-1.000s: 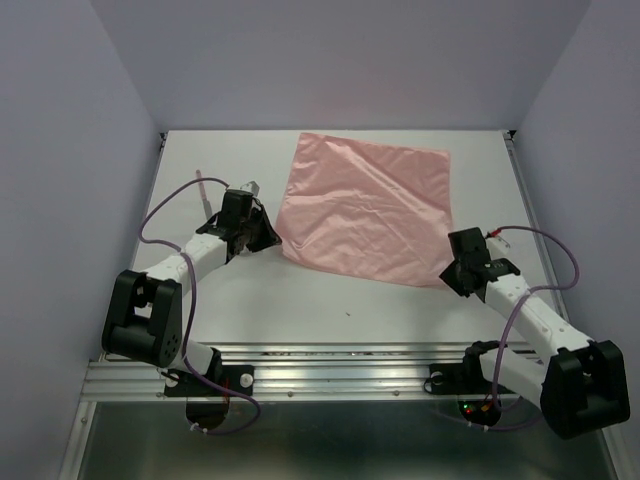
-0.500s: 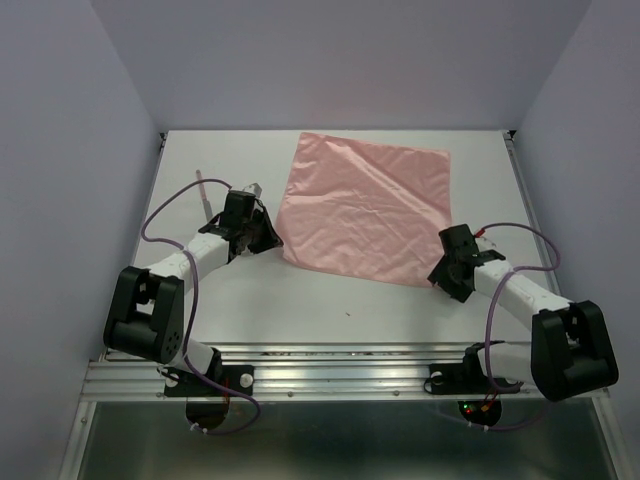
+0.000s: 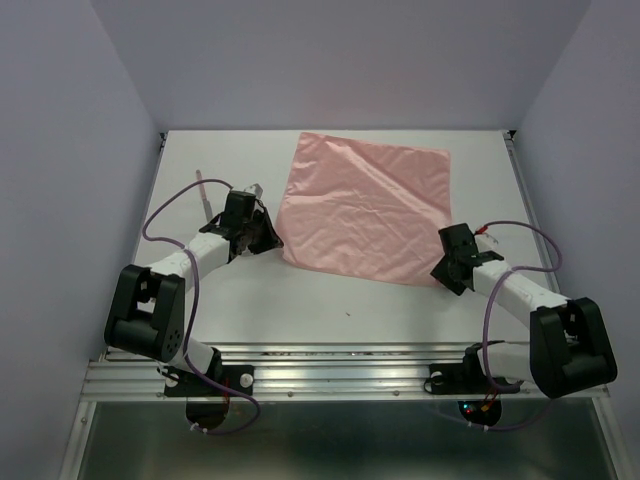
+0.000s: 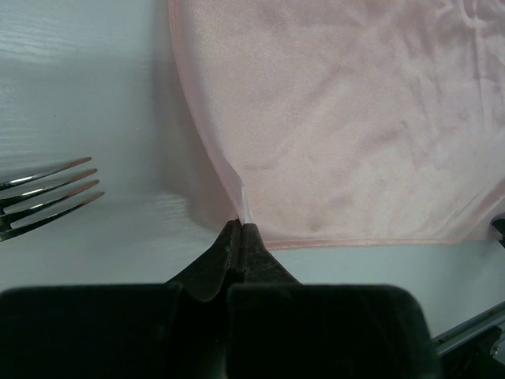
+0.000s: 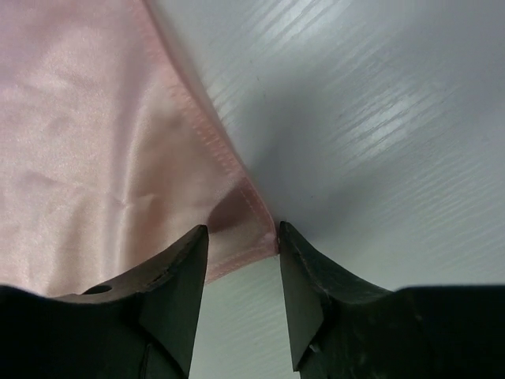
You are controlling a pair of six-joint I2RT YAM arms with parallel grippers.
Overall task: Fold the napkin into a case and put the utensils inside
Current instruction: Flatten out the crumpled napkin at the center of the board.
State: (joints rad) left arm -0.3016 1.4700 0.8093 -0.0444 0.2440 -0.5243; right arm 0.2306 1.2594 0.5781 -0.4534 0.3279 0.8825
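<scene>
Right end effector [image 5: 241, 231] shifted, straddling napkin [image 5: 95, 134] corner.

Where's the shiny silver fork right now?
In the left wrist view the silver fork lies on the white table at the left edge, tines pointing toward the salmon-pink cloth napkin, apart from it.

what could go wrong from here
1. The left pincer is shut on only a thin sliver of the napkin corner, so the cloth may slip out when lifted.
2. The right pincer is open with the other near corner barely between its fingers; closing may miss it.
3. The fork lies near the left pincer and could get knocked.
</scene>
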